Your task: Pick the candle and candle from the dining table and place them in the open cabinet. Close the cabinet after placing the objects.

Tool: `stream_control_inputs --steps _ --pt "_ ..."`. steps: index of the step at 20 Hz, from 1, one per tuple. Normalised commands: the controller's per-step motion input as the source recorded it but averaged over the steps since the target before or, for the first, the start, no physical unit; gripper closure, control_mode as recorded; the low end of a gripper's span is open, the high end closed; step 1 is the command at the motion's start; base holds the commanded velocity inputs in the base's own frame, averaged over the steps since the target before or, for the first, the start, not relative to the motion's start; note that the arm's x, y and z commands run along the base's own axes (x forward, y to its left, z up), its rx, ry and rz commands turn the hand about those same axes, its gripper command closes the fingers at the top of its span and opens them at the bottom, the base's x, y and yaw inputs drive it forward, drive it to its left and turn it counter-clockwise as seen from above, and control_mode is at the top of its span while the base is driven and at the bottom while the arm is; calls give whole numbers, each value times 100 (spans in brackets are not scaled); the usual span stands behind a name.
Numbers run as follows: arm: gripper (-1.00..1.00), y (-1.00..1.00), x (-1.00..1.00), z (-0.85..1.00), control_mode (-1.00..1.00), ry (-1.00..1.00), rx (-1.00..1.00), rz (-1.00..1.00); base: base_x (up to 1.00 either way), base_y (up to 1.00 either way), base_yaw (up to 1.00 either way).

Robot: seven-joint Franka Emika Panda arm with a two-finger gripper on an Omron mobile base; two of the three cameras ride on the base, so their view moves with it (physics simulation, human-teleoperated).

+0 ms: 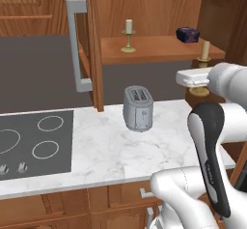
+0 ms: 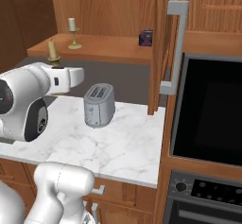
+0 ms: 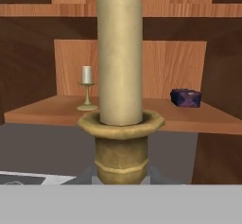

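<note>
The thick cream candle in its short brass holder [image 3: 121,138] is clamped upright in the gripper [image 3: 121,178], raised near the front right edge of the reddish-brown cabinet's wooden shelf [image 1: 159,49]. The thin candle on its brass stick [image 1: 128,35] stands on that shelf toward the back, left of a dark purple box [image 1: 187,34]. Below, a grey toaster [image 1: 138,108] sits on the white marble counter [image 1: 111,150] beside the black hob [image 1: 34,143].

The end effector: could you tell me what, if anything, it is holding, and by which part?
The end effector holds a candle in its brass holder, gripped by the holder's stem.
</note>
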Motion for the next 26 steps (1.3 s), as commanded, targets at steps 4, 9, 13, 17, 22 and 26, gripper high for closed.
stream_control_inputs --steps 4,9,13,17,22,26 --pt "100 0 17 12 -100 0 0 0 0 0 0" --pt "100 0 10 13 -100 0 0 0 0 0 0" --pt "100 0 12 9 -100 -4 -1 0 0 0 0" --pt "100 0 9 9 -100 -8 -1 1 0 0 0" --pt "100 0 25 2 -100 -6 0 3 0 0 0" --pt "100 0 43 0 -100 0 0 3 0 0 0"
